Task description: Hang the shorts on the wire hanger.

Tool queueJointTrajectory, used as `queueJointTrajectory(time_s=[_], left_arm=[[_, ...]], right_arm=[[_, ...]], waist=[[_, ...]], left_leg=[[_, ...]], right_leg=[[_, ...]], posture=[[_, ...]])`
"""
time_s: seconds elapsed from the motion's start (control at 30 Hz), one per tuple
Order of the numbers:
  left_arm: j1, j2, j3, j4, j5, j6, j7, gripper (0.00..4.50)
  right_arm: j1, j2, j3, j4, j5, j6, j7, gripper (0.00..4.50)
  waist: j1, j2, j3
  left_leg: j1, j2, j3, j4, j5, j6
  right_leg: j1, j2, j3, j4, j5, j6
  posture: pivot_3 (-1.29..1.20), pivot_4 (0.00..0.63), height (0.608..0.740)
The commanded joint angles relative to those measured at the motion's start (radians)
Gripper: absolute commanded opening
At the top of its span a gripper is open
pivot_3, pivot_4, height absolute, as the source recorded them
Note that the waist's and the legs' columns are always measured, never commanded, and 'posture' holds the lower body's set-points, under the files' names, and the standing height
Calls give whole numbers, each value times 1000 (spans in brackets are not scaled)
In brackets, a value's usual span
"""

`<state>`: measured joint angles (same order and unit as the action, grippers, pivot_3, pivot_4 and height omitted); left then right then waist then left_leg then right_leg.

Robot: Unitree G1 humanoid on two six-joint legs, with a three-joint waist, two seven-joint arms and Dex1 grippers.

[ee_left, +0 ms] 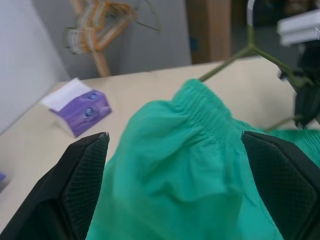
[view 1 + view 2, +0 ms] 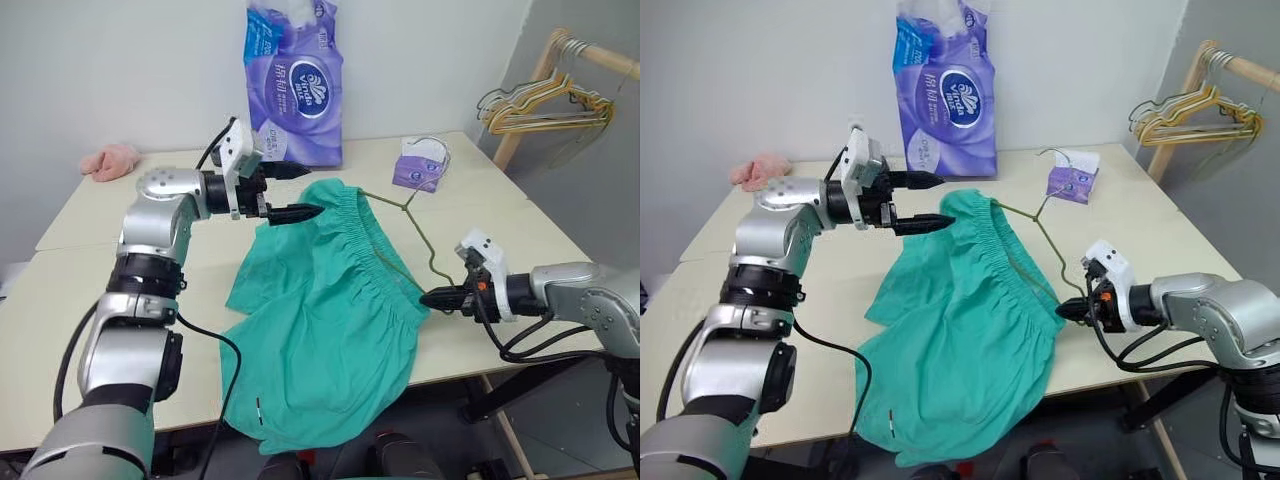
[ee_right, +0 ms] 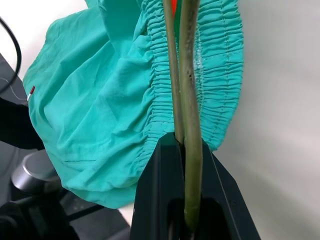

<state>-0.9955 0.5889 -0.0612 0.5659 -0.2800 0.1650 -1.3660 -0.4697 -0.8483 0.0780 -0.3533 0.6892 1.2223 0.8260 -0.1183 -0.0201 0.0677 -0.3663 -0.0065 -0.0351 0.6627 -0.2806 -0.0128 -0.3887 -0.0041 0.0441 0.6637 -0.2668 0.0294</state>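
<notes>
The teal-green shorts (image 2: 320, 320) hang by their gathered waistband from the thin olive-grey wire hanger (image 2: 388, 201), and their legs drape over the table's front edge. My right gripper (image 2: 430, 298) is shut on the hanger's wire at the waistband's near end; the right wrist view shows two strands of wire (image 3: 189, 75) clamped between its fingers. My left gripper (image 2: 303, 192) stands wide open at the waistband's far end, lower fingertip at the cloth. In the left wrist view the cloth (image 1: 190, 165) lies between the spread fingers, ungripped. The hanger's hook rises toward the small tissue box.
A tall purple tissue pack (image 2: 295, 80) stands at the back of the table (image 2: 90, 300), a small purple tissue box (image 2: 420, 165) to its right. A pink cloth (image 2: 110, 160) lies back left. A wooden rack with bunched gold hangers (image 2: 545, 100) stands off the table's right.
</notes>
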Motion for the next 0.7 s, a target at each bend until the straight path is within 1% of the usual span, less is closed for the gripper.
queueJointTrajectory(time_s=[0.03, 0.2, 0.3, 0.43, 0.53, 0.6, 0.7], left_arm=[[-52, 26, -36, 66, 61, -119, -75, 4488], [-69, 38, -101, 137, 137, -246, -170, 4488], [-67, 30, -112, 159, 153, -276, -199, 4488], [-14, 1, -129, 119, 154, -266, -226, 4488], [33, 0, -150, 79, 164, -258, -244, 4488], [59, 4, -166, 48, 160, -247, -248, 4488], [91, 37, -221, -9, 117, -207, -248, 4488]], right_arm=[[-28, -56, 55, -49, -59, -96, 45, 0], [-28, -98, 114, -79, -121, -178, 78, 0], [-30, -111, 135, -90, -152, -213, 94, 0], [-38, -123, 165, -124, -197, -253, 107, 0], [-41, -136, 191, -140, -244, -294, 114, 0], [-44, -132, 198, -145, -263, -305, 113, 0], [-47, -125, 202, -149, -278, -308, 119, 0]], waist=[[-1, 0, 0], [-5, 0, 0], [-7, 0, 0], [-12, 0, 0], [-20, 0, 0], [-22, 0, 0], [-23, 0, 0]], left_leg=[[0, 0, 0, 0, 0, 0], [0, 0, 1, 0, 0, 0], [0, 0, 1, 0, 0, 0], [-1, 0, 1, 0, 0, 0], [0, 0, 0, 0, 0, 0], [-1, 1, -1, 0, 0, 0], [-1, 1, -2, 0, 0, 0]], right_leg=[[0, 0, 0, 0, 0, 0], [0, 0, 0, 0, 0, 0], [-1, 0, 0, 0, 0, 0], [-1, 0, 0, 0, 0, 0], [0, 0, 1, 0, 0, 0], [-1, 0, 1, 0, 0, 0], [-1, 0, 1, 0, 0, 0]], posture=[[-167, 21, 740], [-168, 24, 740], [-170, 25, 740], [-178, 29, 740], [-178, 29, 740], [-179, 30, 740], [-179, 30, 740]])
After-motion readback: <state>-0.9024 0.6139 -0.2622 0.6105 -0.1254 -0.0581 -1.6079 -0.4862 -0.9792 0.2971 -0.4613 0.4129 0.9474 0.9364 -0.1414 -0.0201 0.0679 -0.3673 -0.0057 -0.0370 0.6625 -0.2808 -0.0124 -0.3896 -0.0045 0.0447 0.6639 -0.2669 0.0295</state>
